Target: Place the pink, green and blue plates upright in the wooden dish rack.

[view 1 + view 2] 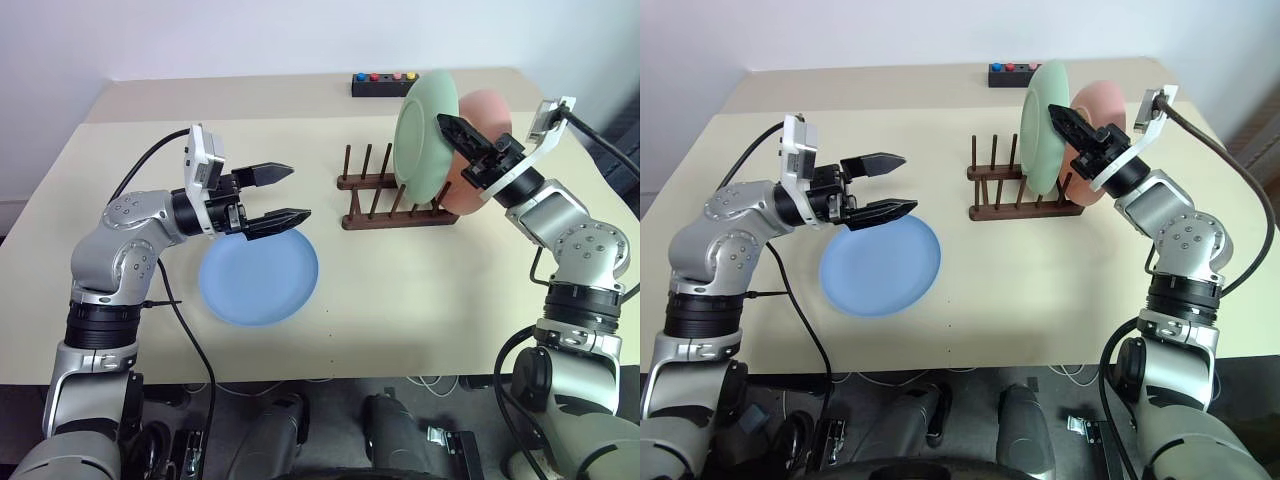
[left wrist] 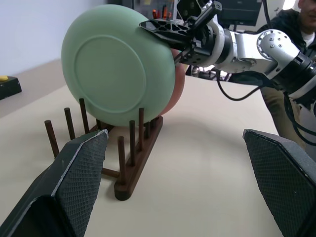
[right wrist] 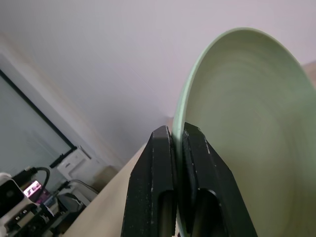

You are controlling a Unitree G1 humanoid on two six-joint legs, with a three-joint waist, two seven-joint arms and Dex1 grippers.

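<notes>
Broadly, table (image 1: 420, 300) spans frame. Blue plate (image 1: 258, 276) flat, lower left of centre. Green plate (image 1: 424, 135) and pink plate (image 1: 482, 150) upright in wooden dish rack (image 1: 385, 205), upper right. Right gripper (image 1: 452, 127) jaws pinch green rim. Left gripper (image 1: 290, 192) jaws wide, empty, above blue plate.

Matte, smooth finish on the green plate (image 2: 111, 69), pink plate (image 1: 485, 150) and blue plate (image 1: 258, 275), no shine on any. Dark brown wood, smooth with a faint sheen, for the dish rack (image 2: 129, 163), set on a pale beige matte tabletop (image 1: 400, 300). Black plastic with a fine diamond-textured grip face on the left tool (image 2: 182, 182) fingers (image 2: 81, 168); brushed silver metal on the arm housings.
</notes>
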